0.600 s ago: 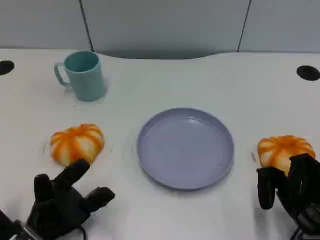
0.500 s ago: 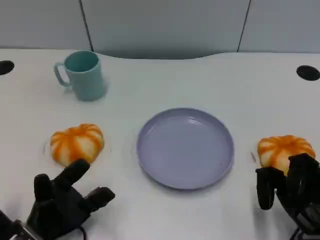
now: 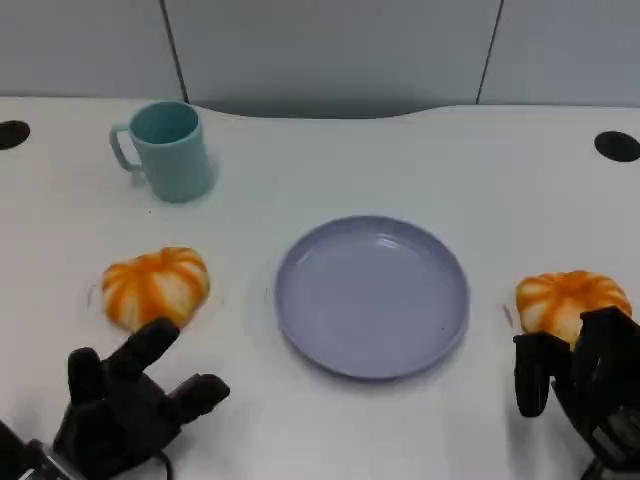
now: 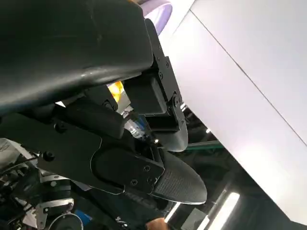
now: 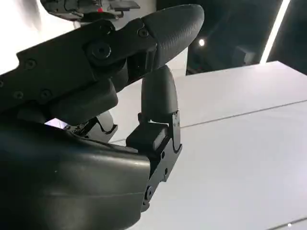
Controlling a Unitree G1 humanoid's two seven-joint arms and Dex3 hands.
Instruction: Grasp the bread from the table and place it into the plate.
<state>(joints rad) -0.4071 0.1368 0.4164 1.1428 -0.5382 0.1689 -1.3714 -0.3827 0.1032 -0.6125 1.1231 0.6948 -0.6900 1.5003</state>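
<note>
Two orange-and-white striped bread rolls lie on the white table. The left roll [image 3: 155,287] sits left of the lavender plate [image 3: 372,296], and my left hand [image 3: 125,405] hovers just in front of it with fingers spread, holding nothing. The right roll [image 3: 570,303] lies right of the plate. My right hand [image 3: 585,390] stands directly in front of that roll, its fingers curled and nearly closed, their tips hiding the roll's near edge. A sliver of orange [image 4: 115,90] shows between the left hand's fingers in the left wrist view. The plate holds nothing.
A teal mug [image 3: 165,151] stands at the back left, handle pointing left. Two black round holes [image 3: 616,146] mark the table's far corners. A grey wall panel runs behind the table's curved back edge.
</note>
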